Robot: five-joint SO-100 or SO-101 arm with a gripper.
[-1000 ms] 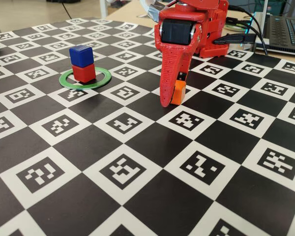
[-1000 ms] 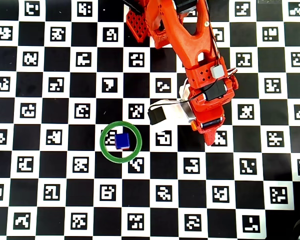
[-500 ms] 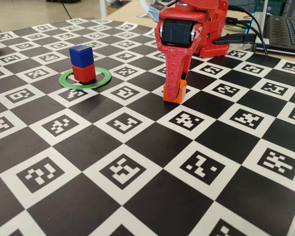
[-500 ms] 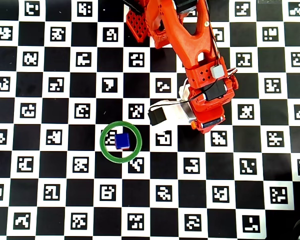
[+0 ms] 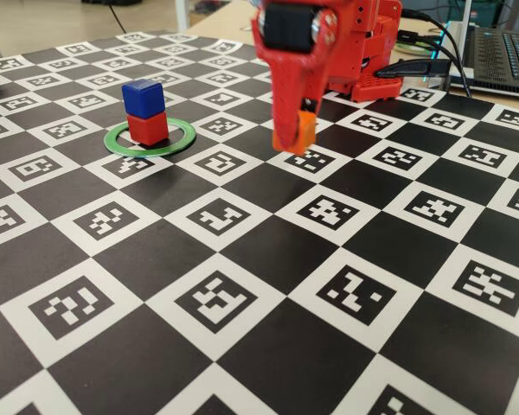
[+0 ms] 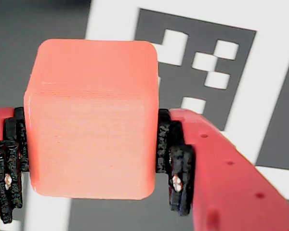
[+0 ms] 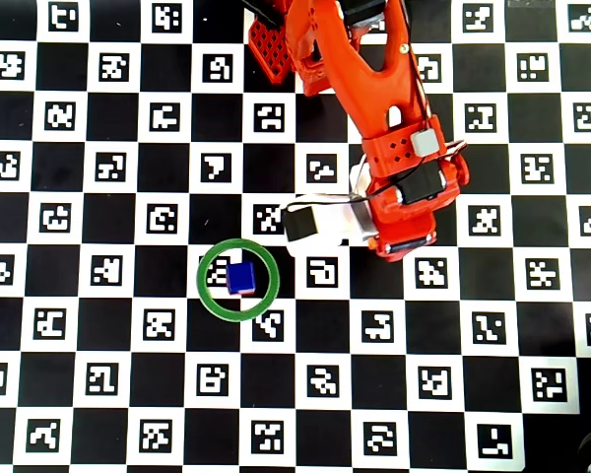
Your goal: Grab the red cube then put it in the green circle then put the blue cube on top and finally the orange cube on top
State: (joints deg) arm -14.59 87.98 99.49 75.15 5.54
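Observation:
The red cube (image 5: 148,128) sits inside the green circle (image 5: 183,131) with the blue cube (image 5: 142,96) stacked on it. In the overhead view only the blue cube (image 7: 240,277) shows inside the green circle (image 7: 206,295); the red cube is hidden beneath it. My gripper (image 5: 296,138) is shut on the orange cube (image 5: 304,131) and holds it above the board, to the right of the stack in the fixed view. The wrist view shows the orange cube (image 6: 91,120) clamped between the black pads (image 6: 176,163). In the overhead view the arm hides the orange cube.
The checkered marker board (image 5: 242,285) covers the table. The arm's red base (image 5: 363,52) stands at the far edge. A laptop (image 5: 506,56) and cables (image 5: 428,65) lie at the far right, off the board.

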